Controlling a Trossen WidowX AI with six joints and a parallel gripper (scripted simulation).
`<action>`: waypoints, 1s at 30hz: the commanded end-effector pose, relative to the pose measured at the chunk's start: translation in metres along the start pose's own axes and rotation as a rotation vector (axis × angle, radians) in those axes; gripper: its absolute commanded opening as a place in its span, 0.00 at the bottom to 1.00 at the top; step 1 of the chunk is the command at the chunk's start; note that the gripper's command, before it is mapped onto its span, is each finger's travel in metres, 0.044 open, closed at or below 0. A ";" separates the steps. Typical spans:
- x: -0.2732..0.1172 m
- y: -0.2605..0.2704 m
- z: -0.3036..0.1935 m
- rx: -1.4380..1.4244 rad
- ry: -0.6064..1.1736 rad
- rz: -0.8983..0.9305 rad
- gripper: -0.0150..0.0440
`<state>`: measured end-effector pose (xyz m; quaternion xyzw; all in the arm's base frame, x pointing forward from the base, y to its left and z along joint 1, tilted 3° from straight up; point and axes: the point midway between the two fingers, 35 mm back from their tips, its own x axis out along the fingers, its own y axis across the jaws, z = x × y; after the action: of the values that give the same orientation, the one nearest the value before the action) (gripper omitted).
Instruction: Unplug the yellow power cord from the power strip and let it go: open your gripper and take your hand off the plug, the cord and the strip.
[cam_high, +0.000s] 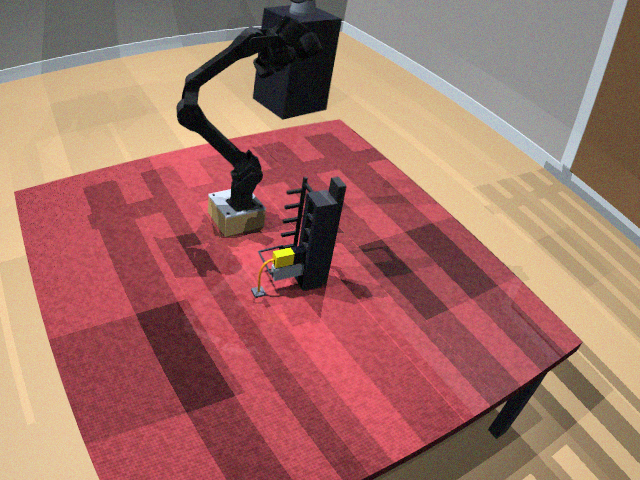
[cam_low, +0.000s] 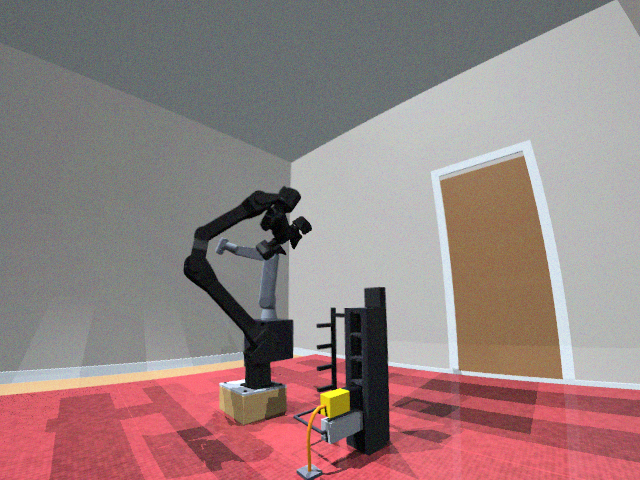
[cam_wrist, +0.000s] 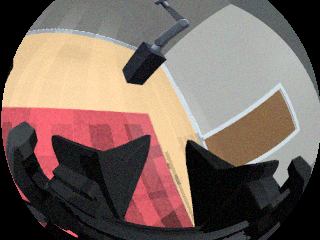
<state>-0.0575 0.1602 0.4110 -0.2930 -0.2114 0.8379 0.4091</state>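
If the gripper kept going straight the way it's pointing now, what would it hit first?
Probably nothing close: the gripper points out past the table's edge, at bare floor near the wall. The plug is well below, off that line.
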 end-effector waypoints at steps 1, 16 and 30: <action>0.004 -0.032 -0.038 0.191 0.149 -0.119 0.53; -0.079 -0.109 -0.203 0.960 0.587 -0.752 0.53; -0.224 -0.075 -0.318 1.605 0.732 -1.478 0.53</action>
<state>0.2869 0.0884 0.3063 -0.0268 0.3708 0.2296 0.8995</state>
